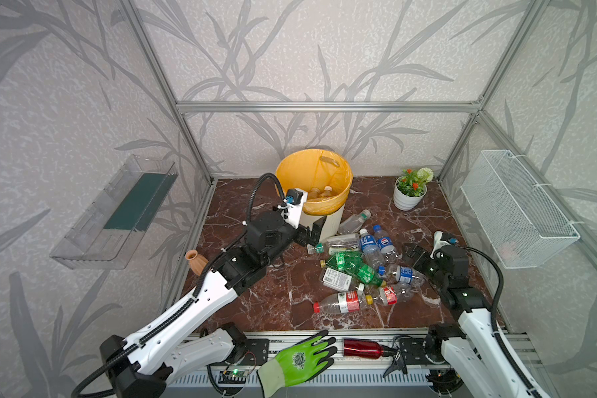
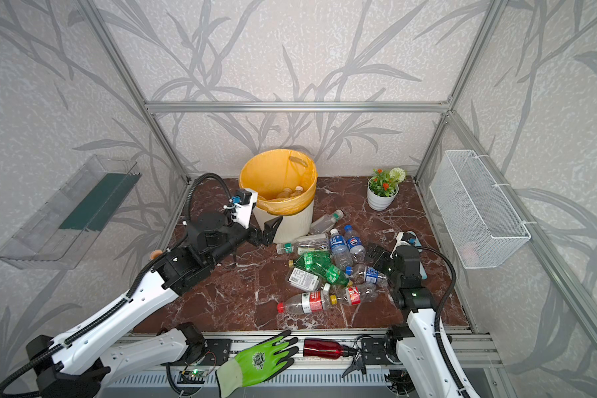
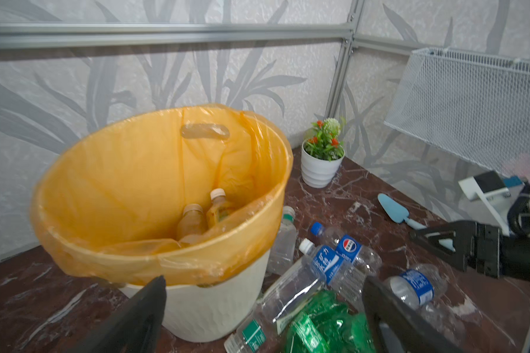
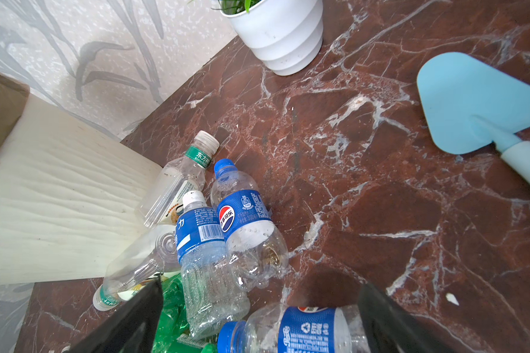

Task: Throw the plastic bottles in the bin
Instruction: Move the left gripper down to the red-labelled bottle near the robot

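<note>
Two plastic bottles (image 3: 193, 223) lie inside the bin (image 1: 332, 220) (only their capped upper halves show above the yellow bag (image 1: 290, 165)). Roughly ten more sit in a heap (image 1: 359, 265) on the surface (image 1: 273, 303) just beside it, so most of the job remains. The left pincer (image 1: 311, 231) hangs spread and empty at the bin's near wall; the right pincer (image 1: 415, 254), equally spread and empty, hovers at the heap's edge.

Orange-lined cream bin (image 1: 330, 222), white-veined maroon tabletop (image 1: 273, 303), green glove (image 1: 300, 361)

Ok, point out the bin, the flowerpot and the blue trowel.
bin (image 3: 214, 308), left wrist view, cream outer wall.
flowerpot (image 3: 320, 171), left wrist view, white ribbed side.
blue trowel (image 4: 471, 101), right wrist view, blade.
</note>
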Controlling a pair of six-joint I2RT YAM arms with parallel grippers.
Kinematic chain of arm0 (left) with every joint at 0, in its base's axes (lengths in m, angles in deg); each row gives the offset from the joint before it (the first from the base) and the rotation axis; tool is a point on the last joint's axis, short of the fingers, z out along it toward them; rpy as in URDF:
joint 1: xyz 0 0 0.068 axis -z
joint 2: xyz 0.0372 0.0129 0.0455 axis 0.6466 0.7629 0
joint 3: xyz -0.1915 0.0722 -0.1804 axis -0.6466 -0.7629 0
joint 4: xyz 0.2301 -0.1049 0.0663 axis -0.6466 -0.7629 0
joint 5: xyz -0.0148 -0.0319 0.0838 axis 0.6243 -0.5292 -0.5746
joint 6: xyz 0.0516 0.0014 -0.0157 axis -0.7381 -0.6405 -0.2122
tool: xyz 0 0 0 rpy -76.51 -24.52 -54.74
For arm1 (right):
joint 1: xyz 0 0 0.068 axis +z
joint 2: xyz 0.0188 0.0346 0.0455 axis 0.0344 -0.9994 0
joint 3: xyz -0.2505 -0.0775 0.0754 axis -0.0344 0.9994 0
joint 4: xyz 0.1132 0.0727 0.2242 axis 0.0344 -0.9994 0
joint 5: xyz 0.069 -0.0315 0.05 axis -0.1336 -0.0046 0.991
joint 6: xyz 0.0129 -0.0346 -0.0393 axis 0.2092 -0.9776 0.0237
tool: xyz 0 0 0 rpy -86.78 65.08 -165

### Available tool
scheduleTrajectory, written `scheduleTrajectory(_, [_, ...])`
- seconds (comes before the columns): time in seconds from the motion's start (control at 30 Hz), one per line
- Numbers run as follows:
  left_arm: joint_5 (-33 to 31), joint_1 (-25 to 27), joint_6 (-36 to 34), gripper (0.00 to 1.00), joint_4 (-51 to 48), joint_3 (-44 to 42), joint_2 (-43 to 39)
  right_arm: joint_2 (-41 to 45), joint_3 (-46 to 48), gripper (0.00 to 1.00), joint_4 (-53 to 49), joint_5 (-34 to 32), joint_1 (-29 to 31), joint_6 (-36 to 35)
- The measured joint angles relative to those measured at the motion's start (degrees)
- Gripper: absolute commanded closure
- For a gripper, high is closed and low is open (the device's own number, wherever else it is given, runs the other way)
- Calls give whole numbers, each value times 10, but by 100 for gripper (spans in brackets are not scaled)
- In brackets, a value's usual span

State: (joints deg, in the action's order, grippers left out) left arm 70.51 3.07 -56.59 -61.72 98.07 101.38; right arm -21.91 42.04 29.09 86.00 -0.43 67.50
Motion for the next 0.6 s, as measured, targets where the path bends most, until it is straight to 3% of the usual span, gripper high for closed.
scheduleTrajectory(0.23, [25,62,-1,8,-33,-56,19,16,1,0,-8,-8,0,5])
scheduleTrajectory(0.6, [78,181,-9,15,-80,-64,124,14,7,0,-14,-16,0,28])
